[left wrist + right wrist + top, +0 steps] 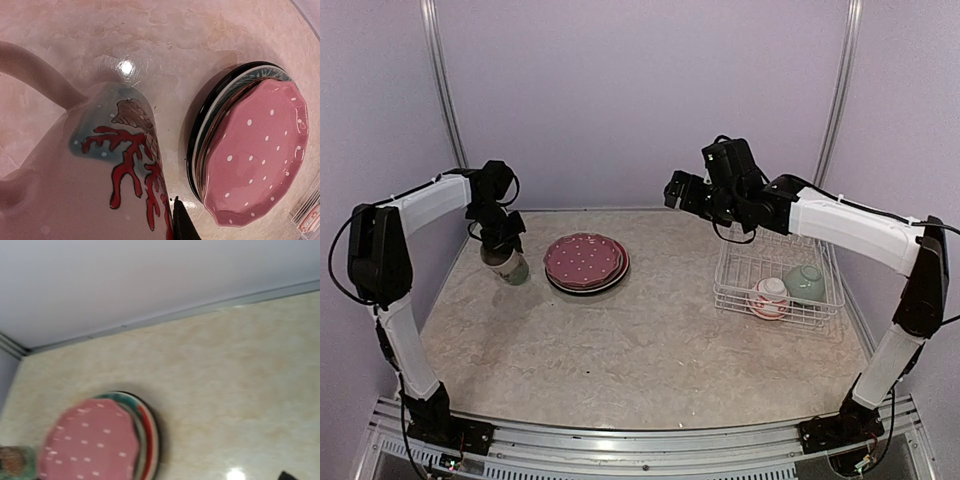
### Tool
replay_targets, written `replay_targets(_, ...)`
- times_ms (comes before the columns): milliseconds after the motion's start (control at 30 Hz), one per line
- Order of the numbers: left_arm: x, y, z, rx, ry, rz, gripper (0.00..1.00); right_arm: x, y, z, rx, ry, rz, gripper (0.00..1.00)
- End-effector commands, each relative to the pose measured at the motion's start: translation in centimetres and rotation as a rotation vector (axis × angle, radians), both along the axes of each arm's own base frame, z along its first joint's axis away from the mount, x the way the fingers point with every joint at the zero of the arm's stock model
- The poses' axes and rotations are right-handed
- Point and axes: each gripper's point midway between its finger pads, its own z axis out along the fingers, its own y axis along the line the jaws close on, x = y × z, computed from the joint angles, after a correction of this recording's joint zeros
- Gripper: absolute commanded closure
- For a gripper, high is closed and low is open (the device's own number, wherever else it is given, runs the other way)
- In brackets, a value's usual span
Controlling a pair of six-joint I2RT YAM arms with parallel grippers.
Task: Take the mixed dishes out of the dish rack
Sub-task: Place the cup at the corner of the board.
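A tall cream mug point(508, 266) with a red coral pattern hangs tilted just over the table, left of the plates. My left gripper point(501, 243) is shut on its rim. In the left wrist view the mug point(100, 175) fills the left half of the frame, with one black fingertip point(181, 224) against its wall. A pink dotted plate point(584, 259) tops a stack of plates on the table. The white wire dish rack point(740, 268) at the right holds a white-pink bowl point(770, 297) and a mint green bowl point(805, 282). My right gripper point(676, 190) hovers open and empty, high between the plates and the rack.
The plate stack point(252, 152) lies close to the right of the mug. The right wrist view, blurred, shows the plates point(95, 442) and the back wall's foot point(165, 317). Bare tabletop point(650, 340) spreads in front of the plates and rack.
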Motion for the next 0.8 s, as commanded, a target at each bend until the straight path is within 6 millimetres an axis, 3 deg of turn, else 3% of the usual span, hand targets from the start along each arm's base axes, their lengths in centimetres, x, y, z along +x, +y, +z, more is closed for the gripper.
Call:
replay_targets(0,1.3,0.5,1.1,0.014,-0.025,-0.022,1.0,-1.2,-2.3,-0.1,-0.112,0.009,-0.043,0.0)
replay_targets(333,1.8,-0.2,-0.9,-0.023,0.04,-0.045,1.0,-1.8,-3.2,0.4,-0.135,-0.004,-0.069,0.0)
replay_targets(567,2.0,0.1,-0.6,-0.028,0.025,-0.042,0.67,-2.3,-4.6,0.0,-0.188,0.0,-0.099,0.0)
replay_targets(767,1.9,-0.1,0.5,-0.044,-0.008,-0.049,0.51,-2.8,-6.2,-1.1,-0.276,0.031,-0.131,0.0)
